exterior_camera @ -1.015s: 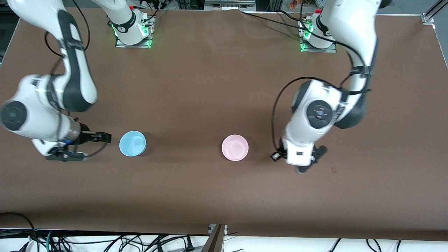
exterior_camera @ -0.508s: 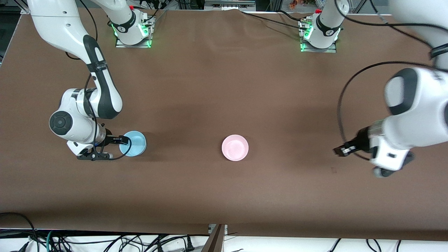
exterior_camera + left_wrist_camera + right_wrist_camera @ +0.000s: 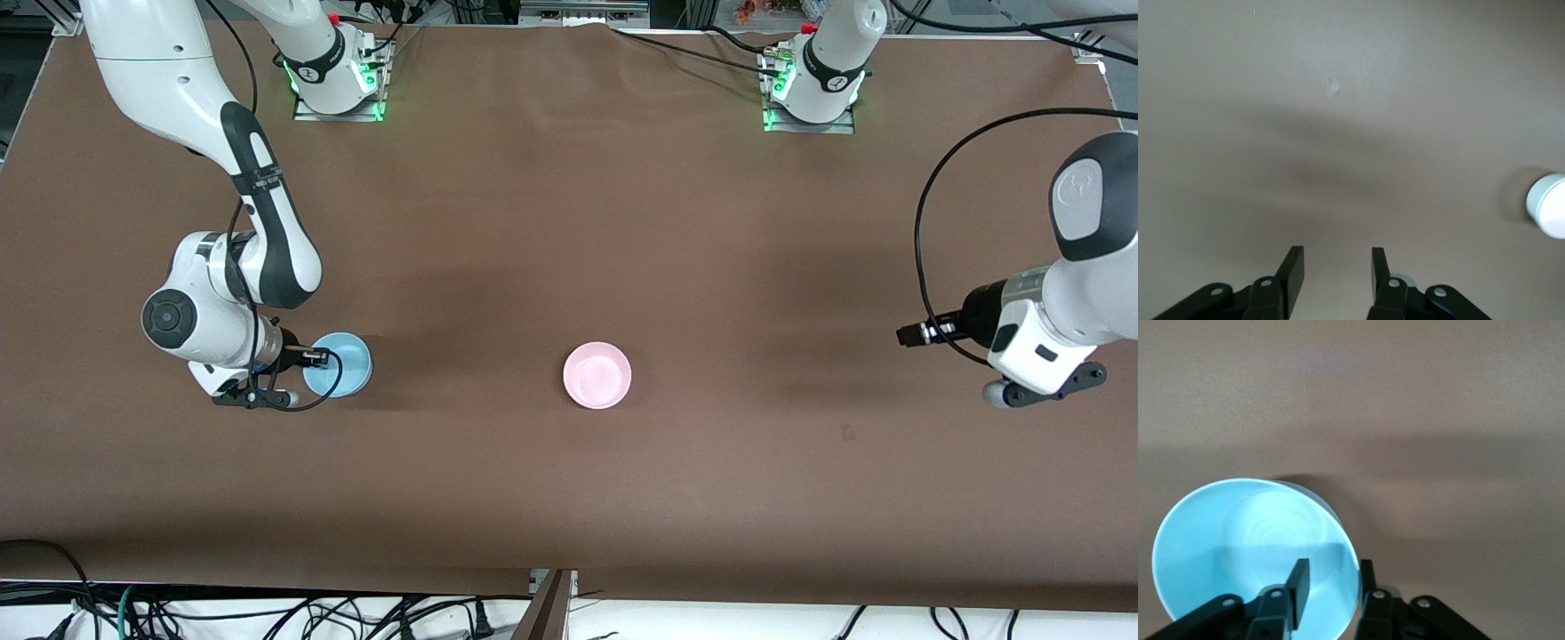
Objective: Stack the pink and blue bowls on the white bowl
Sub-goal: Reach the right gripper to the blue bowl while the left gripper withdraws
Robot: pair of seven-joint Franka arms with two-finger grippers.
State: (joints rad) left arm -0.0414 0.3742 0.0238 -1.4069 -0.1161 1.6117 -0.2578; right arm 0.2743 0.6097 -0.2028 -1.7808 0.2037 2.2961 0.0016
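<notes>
The light blue bowl (image 3: 345, 364) (image 3: 1251, 540) stands on the table toward the right arm's end. My right gripper (image 3: 318, 358) (image 3: 1331, 570) straddles its rim, one finger inside the bowl and one outside. The jaws are still open, with a gap between the inner finger and the wall. The pink bowl (image 3: 597, 375) stands alone near the table's middle. My left gripper (image 3: 907, 336) (image 3: 1337, 257) hangs open and empty over bare table toward the left arm's end. A pale, washed-out round bowl (image 3: 1548, 205) shows at the edge of the left wrist view. No white bowl shows in the front view.
A brown cloth (image 3: 569, 222) covers the whole table. The two arm bases (image 3: 338, 71) (image 3: 813, 80) stand along the edge farthest from the front camera. Cables (image 3: 267, 613) hang below the near edge.
My right arm moved onto the blue bowl and its jaws have narrowed around the rim. My left arm swung away from beside the pink bowl toward its own end of the table.
</notes>
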